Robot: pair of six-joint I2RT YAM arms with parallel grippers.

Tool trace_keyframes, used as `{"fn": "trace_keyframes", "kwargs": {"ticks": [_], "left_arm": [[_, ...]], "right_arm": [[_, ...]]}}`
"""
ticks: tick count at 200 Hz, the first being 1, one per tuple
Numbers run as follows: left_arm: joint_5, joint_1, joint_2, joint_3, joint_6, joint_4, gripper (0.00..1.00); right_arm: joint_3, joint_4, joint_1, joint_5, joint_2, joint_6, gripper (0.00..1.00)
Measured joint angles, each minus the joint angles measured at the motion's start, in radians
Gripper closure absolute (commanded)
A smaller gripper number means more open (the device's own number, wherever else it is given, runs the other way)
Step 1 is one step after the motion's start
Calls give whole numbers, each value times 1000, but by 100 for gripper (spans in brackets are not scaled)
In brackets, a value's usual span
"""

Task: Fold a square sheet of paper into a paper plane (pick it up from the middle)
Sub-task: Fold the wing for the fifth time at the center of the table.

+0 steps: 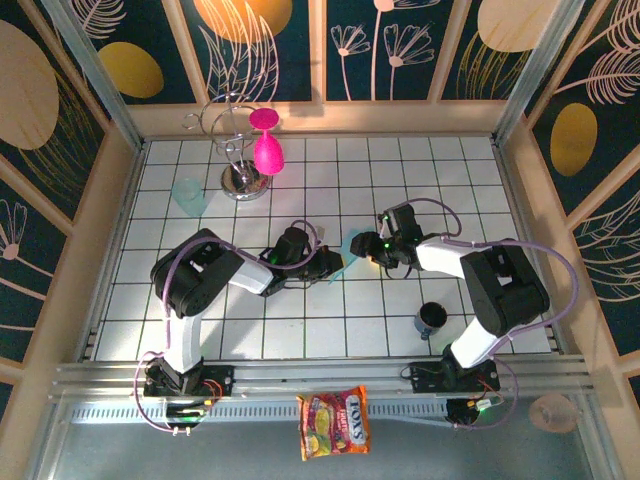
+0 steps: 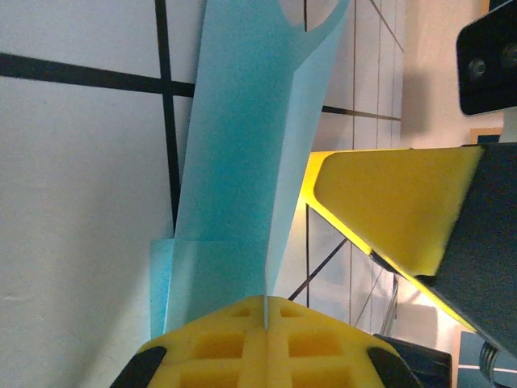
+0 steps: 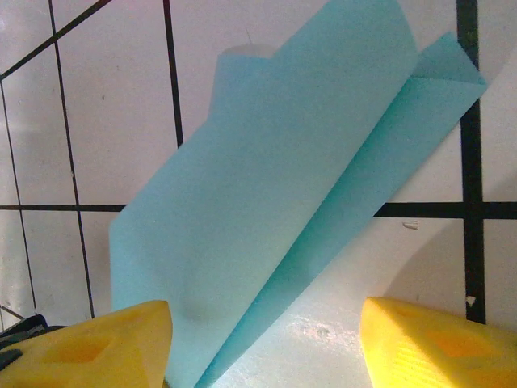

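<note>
The creased light-blue paper (image 1: pixel 352 243) stands up off the middle of the table (image 1: pixel 300 330), between the two grippers. The left gripper (image 2: pixel 265 311) has its yellow fingers (image 2: pixel 210 331) pressed together on one edge of it, and the right gripper (image 3: pixel 266 339), just to the right, has its fingers spread wide with the folded flap in front of them. To set the crease well, the right gripper would probably need to close squarely across the fold line, the left's pinch staying firm so the thin layers neither slip nor skew.
</note>
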Motion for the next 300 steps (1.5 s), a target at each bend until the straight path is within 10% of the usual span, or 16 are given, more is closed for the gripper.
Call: {"fn": "trace_keyframes", "kwargs": {"ticks": [300], "left_arm": [[-178,-27,-233,-98,121,-206,52]], "right_arm": [[205,-286,85,209,123,27,42]]}}
